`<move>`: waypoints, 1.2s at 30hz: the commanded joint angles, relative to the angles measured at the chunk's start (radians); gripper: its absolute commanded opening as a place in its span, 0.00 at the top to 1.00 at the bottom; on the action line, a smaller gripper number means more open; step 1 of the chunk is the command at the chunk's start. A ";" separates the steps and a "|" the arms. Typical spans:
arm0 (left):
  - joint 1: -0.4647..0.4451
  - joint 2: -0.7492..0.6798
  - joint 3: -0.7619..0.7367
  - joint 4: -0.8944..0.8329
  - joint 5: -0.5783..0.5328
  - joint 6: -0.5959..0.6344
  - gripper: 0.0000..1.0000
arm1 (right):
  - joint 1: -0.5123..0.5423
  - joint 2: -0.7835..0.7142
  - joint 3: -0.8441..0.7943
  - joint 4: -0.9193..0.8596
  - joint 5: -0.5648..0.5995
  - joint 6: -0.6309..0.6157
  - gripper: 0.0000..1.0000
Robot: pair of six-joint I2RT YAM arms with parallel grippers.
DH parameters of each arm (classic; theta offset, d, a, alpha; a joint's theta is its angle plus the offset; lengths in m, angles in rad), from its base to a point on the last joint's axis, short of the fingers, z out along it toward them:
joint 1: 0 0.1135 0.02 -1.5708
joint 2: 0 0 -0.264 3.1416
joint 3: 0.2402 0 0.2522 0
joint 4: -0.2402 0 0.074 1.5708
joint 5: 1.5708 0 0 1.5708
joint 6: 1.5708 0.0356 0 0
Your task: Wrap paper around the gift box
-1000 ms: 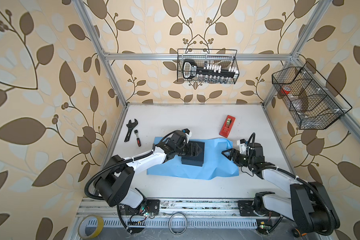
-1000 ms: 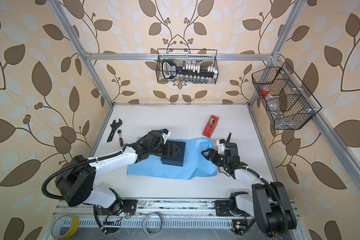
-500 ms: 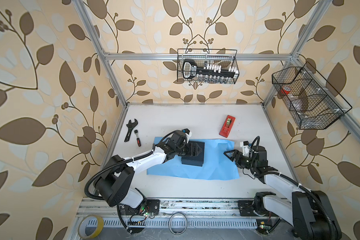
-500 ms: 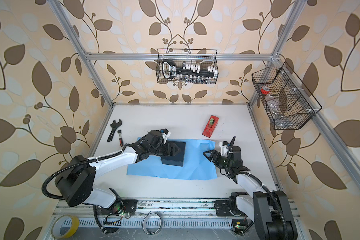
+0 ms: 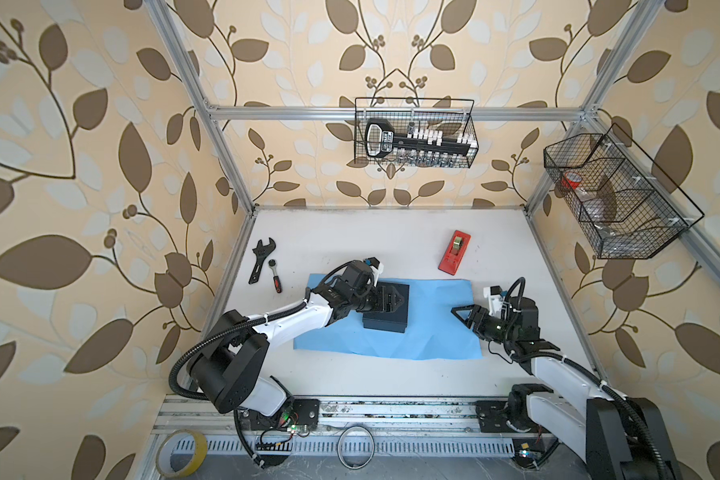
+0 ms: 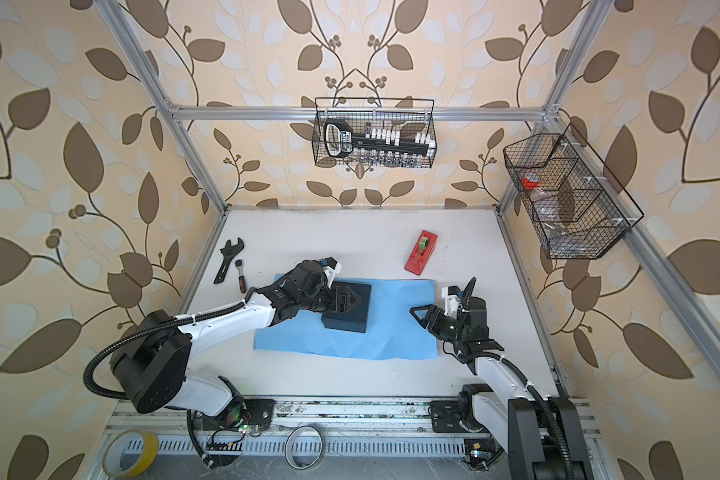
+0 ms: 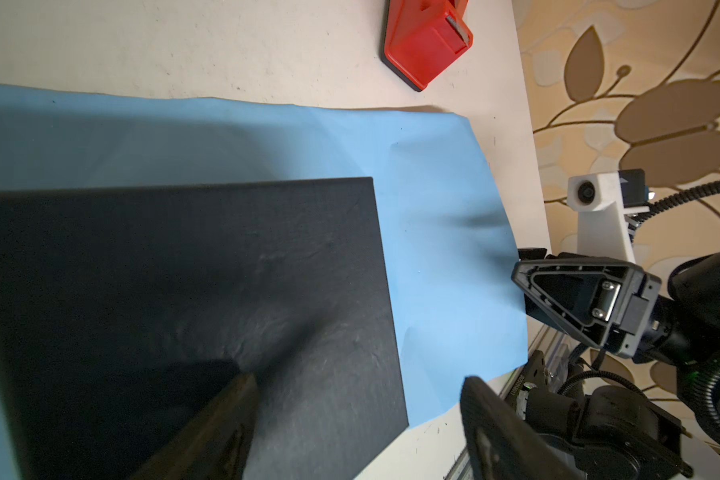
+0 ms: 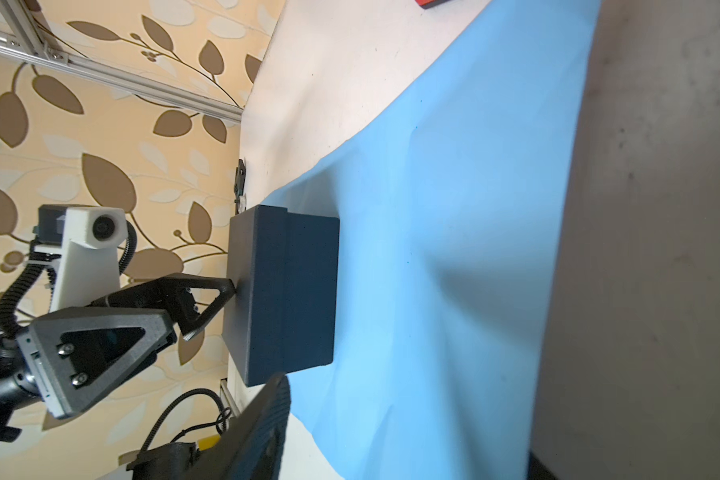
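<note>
Your right gripper (image 5: 461, 318) has let go of the right edge of the paper (image 5: 433, 328) and pulled back toward the right. The flap it held raised a second ago now lies flat on the tabletop (image 5: 371, 237). The right gripper's jaws stand apart with nothing between them, and its fingertips hang over the sheet's right margin. You cannot tell from these views whether they touch it.

Your left gripper (image 5: 400, 299) has not shifted. Its jaws are spread wide, and in the left wrist view one fingertip (image 7: 242, 386) rests on the lid of the gift box (image 5: 387, 320), clamping nothing.

The gift box sits in the middle of the paper, dark face up, in both top views. About as much sheet is bare on its right as on its left.

The red tape dispenser (image 5: 454, 252) stands just beyond the paper's far right corner. A wrench (image 5: 260, 259) and a ratchet (image 5: 274, 279) lie at the far left, well clear of the sheet.
</note>
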 commanded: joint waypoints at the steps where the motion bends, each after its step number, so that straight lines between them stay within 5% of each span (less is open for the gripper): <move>1: -0.003 0.016 -0.026 -0.095 -0.026 0.014 0.20 | -0.004 -0.032 -0.010 -0.017 -0.020 -0.026 0.45; 8: -0.004 0.011 0.034 -0.104 0.002 -0.003 0.15 | 0.044 -0.065 0.008 0.023 -0.051 -0.014 0.53; 23: -0.006 -0.018 0.113 -0.139 0.026 -0.021 0.15 | 0.210 -0.035 0.072 -0.008 0.092 -0.041 0.74; 36: -0.069 -0.033 0.204 -0.106 0.029 -0.082 0.18 | 0.347 -0.016 0.117 0.065 0.168 0.009 0.77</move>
